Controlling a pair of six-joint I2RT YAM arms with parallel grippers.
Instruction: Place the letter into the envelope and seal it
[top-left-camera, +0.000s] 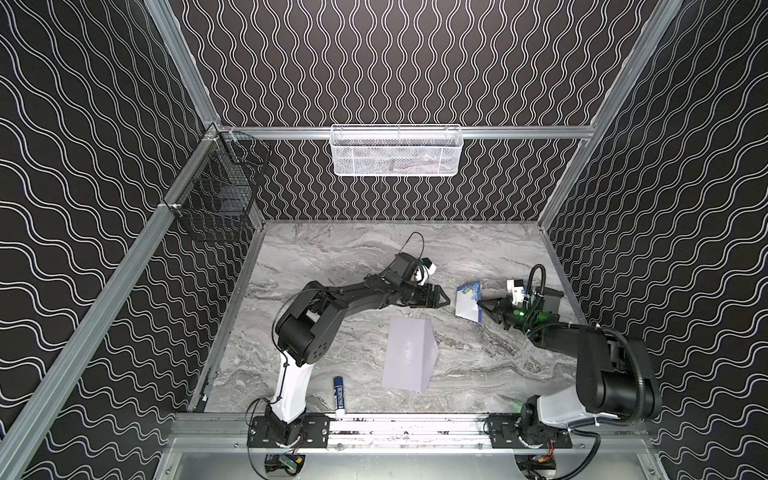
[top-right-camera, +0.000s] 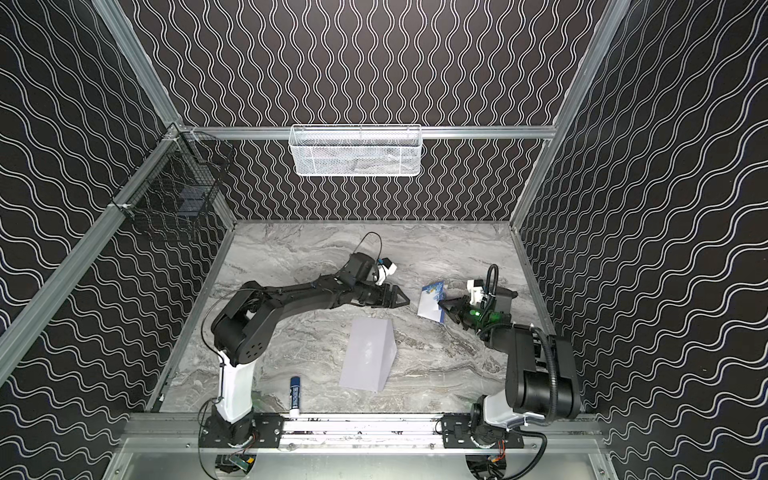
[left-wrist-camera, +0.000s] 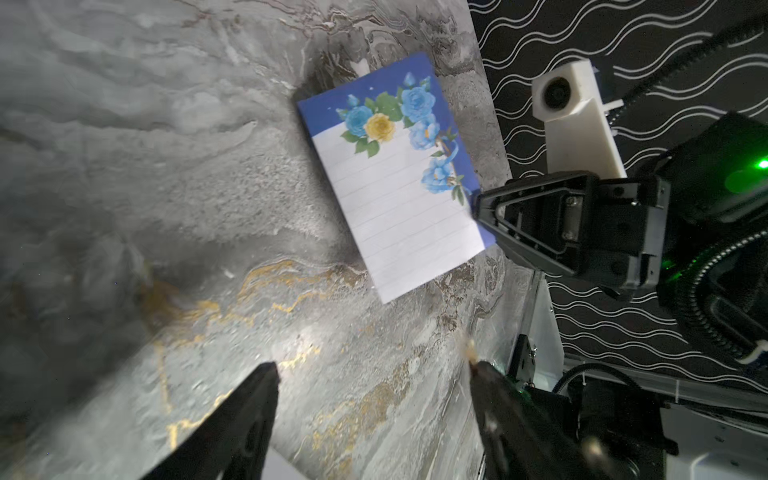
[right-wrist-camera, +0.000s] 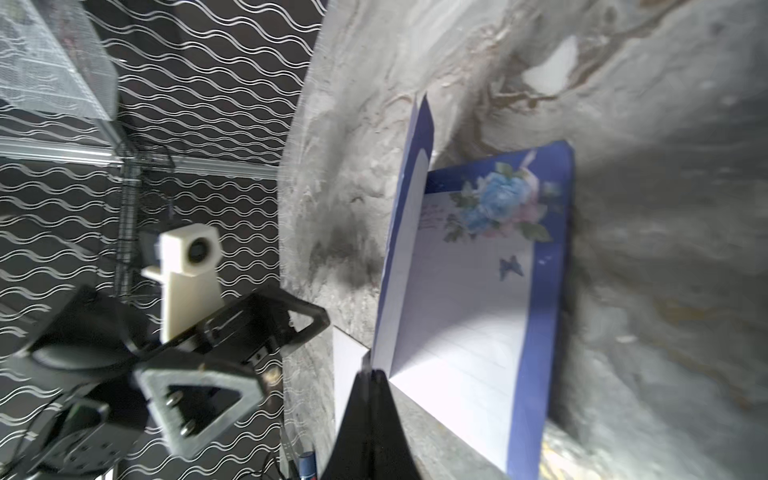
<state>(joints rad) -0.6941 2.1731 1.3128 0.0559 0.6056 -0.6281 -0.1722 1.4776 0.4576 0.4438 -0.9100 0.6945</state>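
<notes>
My left gripper (top-left-camera: 444, 300) stands open, jaws spread wide over bare marble and touching nothing; the letter (top-left-camera: 467, 305) sits just ahead of its tips, between the two grippers. My right gripper (top-left-camera: 480, 306) is closed, pinching the letter's blue-bordered edge. The left wrist view gives me ruled lines and blue and yellow flowers on the sheet; only the right wrist view shows it is folded, one leaf standing up from the other at the pinched jaws. In both top views the envelope (top-left-camera: 409, 353) lies flat, well apart from both sets of jaws, toward the arm bases, with a glue stick (top-left-camera: 338, 390) beyond it on the left gripper's side. The table (top-left-camera: 332, 257) is grey marble; black walls with white wavy lines carry a black wire basket (top-left-camera: 218, 195) and a white mesh basket (top-left-camera: 395, 151)
</notes>
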